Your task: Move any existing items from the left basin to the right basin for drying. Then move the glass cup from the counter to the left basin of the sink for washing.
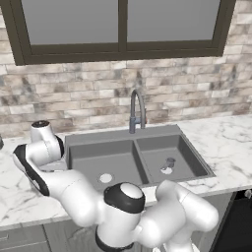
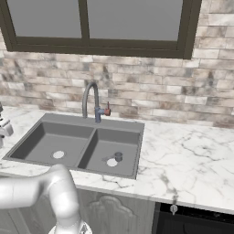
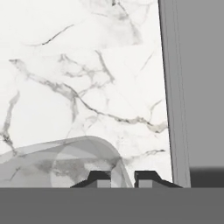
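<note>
Claw (image 3: pixel 122 177) pinched on glass cup (image 3: pixel 65 162) wall over counter (image 3: pixel 87 65); tiny glass (image 1: pixel 170 162) upright in right basin (image 1: pixel 189 160).

White marble tabletop (image 1: pixel 226 142) (grey veins) spans mid-frame in both base views, dark sink (image 1: pixel 98 138) set into it. Hand view, lower left: clear glass cup (image 3: pixel 65 159) standing on the marble.
</note>
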